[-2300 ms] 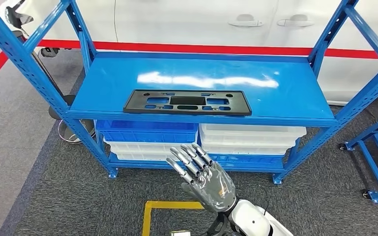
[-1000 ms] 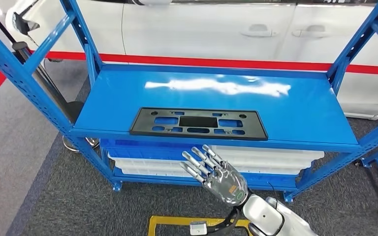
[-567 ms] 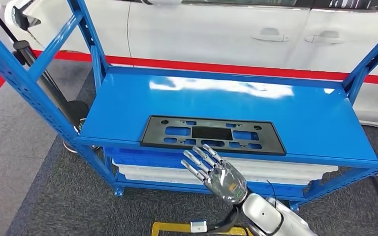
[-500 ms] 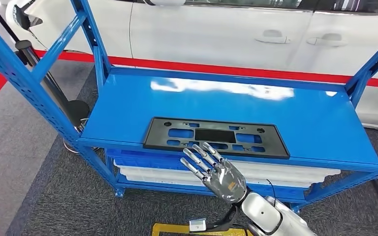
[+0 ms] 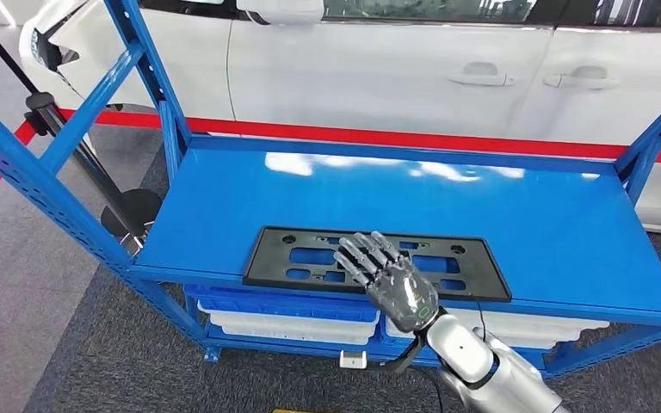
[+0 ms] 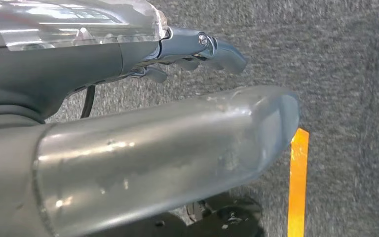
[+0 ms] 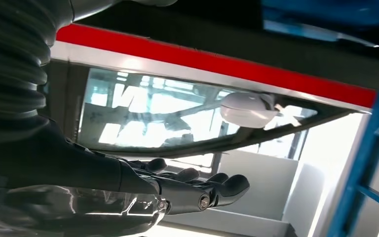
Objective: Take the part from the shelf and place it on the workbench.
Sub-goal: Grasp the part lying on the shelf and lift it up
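In the head view, the black part is seen lying flat near the front edge of the blue shelf; the right hand is held over it, fingers spread, nothing gripped. In the left wrist view, the left hand is seen above the carpet, its state not discernible. In the right wrist view, extended empty fingers are seen. Grasping, lifting and placing on the workbench are judged still undone.

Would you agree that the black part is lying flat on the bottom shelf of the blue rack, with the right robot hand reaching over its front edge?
Not quite: the black part lies flat on the upper deck of the blue rack, not the bottom shelf, which holds blue and white bins. The head view shows this. The right robot hand does reach over its front edge, fingers spread.
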### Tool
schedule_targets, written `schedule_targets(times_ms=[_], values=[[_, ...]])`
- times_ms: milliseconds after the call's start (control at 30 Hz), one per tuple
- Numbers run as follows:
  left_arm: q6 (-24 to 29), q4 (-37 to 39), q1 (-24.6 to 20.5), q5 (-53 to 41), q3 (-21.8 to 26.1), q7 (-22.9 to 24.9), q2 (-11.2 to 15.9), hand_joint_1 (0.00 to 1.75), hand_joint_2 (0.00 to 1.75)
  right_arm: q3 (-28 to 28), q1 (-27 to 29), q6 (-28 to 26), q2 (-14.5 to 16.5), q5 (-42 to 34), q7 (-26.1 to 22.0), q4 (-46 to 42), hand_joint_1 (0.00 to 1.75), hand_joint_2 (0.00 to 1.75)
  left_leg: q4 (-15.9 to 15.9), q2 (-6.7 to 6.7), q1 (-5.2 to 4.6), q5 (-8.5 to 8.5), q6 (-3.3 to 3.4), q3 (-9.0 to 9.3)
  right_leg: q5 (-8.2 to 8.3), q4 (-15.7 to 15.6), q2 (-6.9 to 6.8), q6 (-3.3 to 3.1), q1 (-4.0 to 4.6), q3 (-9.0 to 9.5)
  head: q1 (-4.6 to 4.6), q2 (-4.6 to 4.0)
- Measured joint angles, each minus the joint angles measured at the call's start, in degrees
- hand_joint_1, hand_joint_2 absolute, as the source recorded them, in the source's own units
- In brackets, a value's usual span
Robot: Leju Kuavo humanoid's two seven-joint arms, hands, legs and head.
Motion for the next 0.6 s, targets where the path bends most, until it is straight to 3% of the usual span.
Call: schedule_targets(times_ms=[67,100,133,167,233,300,367,433,500,567,600], values=[[-0.11,0.0,-0.11,-0.37,0.1,0.24,0.01,0.0,0.0,-0.74,-1.01,0.34,-0.04,-0.11,0.34,1.84,0.0,1.75,6.54,0.06,0.31,-3.06,-0.67,-3.94,-0.23,0.01,-0.18,-0.08,-0.05,0.08,0.0,0.0],[-0.11,0.0,-0.06,-0.49,0.14,0.32,0.04,0.0,0.0,-1.03,-1.29,0.43,-0.07,-0.12,0.39,2.7,0.0,1.75,8.47,0.08,0.49,-3.44,-0.94,-5.37,-0.37,0.08,-0.24,-0.01,-0.11,0.14,-0.01,0.0],[-0.13,0.0,0.0,-0.6,0.17,0.37,0.09,0.0,0.0,-1.23,-1.49,0.5,-0.08,-0.12,0.4,3.46,0.0,1.75,8.54,0.11,0.66,-2.71,-1.2,-5.87,-0.53,0.17,-0.26,0.12,-0.2,0.24,0.0,0.0],[-0.16,0.0,0.04,-0.7,0.19,0.39,0.13,0.0,0.0,-1.41,-1.72,0.63,-0.08,-0.11,0.45,4.18,0.0,1.75,6.47,0.14,0.84,-0.81,-1.43,-5.33,-0.75,0.32,-0.25,0.34,-0.35,0.42,-0.01,0.0],[-0.21,0.0,0.03,-1.03,0.21,0.55,0.17,0.0,0.0,-1.79,-2.39,1.06,-0.08,-0.07,0.73,5.45,0.0,1.75,-0.69,0.07,1.14,3.66,-1.86,-2.7,-1.29,0.84,-0.22,0.95,-0.62,0.75,0.0,0.0],[-0.1,0.0,-0.04,-1.79,0.21,0.9,0.17,0.0,0.0,-2.35,-3.45,1.85,-0.08,0.11,1.2,7.01,0.0,1.75,-4.88,-0.05,1.09,5.04,-1.25,-1.32,-1.66,1.44,-0.15,1.59,-0.65,0.65,0.0,0.0],[0.04,0.0,-0.05,-2.64,0.23,1.09,0.17,0.0,0.0,-3.07,-4.55,2.66,0.0,0.46,1.76,9.06,0.0,1.75,-5.22,-0.07,0.87,5.04,0.09,-1.31,-1.77,1.59,-0.11,2.2,-0.53,0.56,0.0,0.0],[0.06,0.0,-0.08,-3.27,0.27,0.96,0.17,0.0,0.0,-3.97,-5.65,3.22,0.34,0.98,2.29,11.37,0.0,1.75,-5.43,-0.04,0.98,5.94,1.03,-1.07,-2.44,2.19,-0.09,2.76,-0.62,0.4,0.01,0.0],[0.03,0.0,-0.28,-3.7,0.44,0.75,0.17,0.0,0.0,-5.07,-6.77,3.44,0.95,1.37,2.62,13.69,0.0,1.75,-5.65,-0.07,1.11,6.27,1.64,-0.99,-4.98,6.34,0.11,3.13,-0.85,-1.46,0.01,0.0],[0.04,0.0,-0.4,-3.87,0.73,0.61,0.17,0.0,0.0,-5.89,-7.4,3.44,1.56,1.45,2.72,15.72,0.0,1.75,-5.65,-0.19,1.05,6.28,1.86,-1.06,-8.22,13.82,0.31,3.35,-1.0,-5.0,0.01,0.0],[0.04,0.0,-0.42,-3.9,0.87,0.56,0.17,0.0,0.0,-6.1,-7.49,3.44,1.81,1.46,2.72,16.53,0.0,1.75,-5.65,-0.27,1.01,6.25,1.89,-1.05,-8.92,16.67,0.34,3.4,-1.03,-6.46,0.01,0.0]])
